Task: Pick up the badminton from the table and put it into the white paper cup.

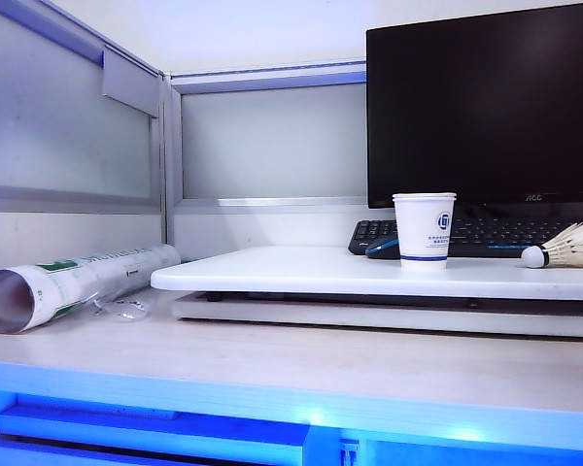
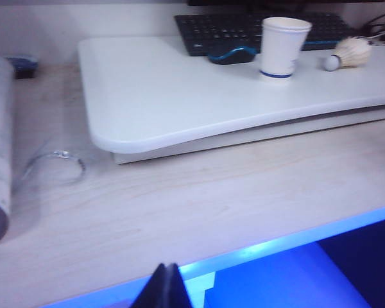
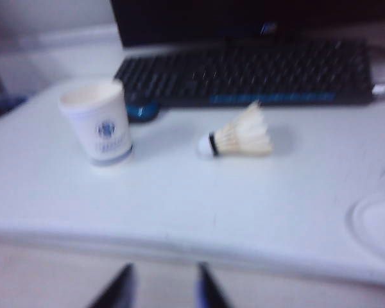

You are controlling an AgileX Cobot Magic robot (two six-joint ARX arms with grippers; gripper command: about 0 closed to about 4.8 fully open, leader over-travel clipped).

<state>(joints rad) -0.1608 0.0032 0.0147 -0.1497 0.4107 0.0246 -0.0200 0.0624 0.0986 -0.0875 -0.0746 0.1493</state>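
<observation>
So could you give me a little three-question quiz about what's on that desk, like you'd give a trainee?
1. True or false: the badminton is already inside the white paper cup.
2. Which stands nearest the cup? A) the long cardboard tube B) the blue and black mouse C) the monitor
3. Fill in: the right gripper fingers stand ____, holding nothing, while the left gripper fingers are pressed together.

Key:
1. False: it lies on its side on the table, apart from the cup.
2. B
3. Apart
</observation>
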